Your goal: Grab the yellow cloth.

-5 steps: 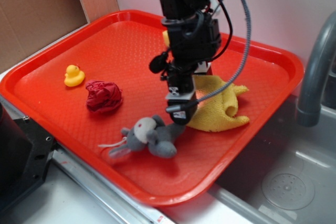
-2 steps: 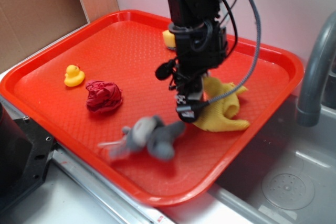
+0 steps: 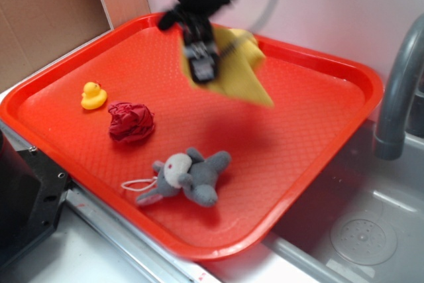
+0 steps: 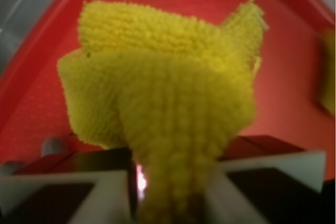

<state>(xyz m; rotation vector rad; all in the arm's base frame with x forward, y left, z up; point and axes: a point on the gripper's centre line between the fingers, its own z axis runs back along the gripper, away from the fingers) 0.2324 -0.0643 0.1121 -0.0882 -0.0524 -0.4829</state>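
Note:
The yellow cloth (image 3: 242, 74) hangs in the air above the back of the red tray (image 3: 311, 130), its pointed corner trailing down to the right. My gripper (image 3: 202, 71) is shut on its left part, blurred with motion. In the wrist view the terry cloth (image 4: 163, 108) fills the middle, pinched between my two fingers (image 4: 110, 192), with my gripper (image 4: 176, 192) shut on the cloth's lower fold.
On the tray lie a grey plush toy (image 3: 185, 177) near the front, a crumpled red cloth (image 3: 131, 121) and a small yellow duck (image 3: 93, 95) at the left. A grey faucet (image 3: 397, 97) and sink (image 3: 361, 236) stand to the right. Cardboard (image 3: 46, 11) rises at the back left.
The gripper has lifted the yellow cloth off the tray and carried it up and toward the back left. The plush toy was nudged and now lies still.

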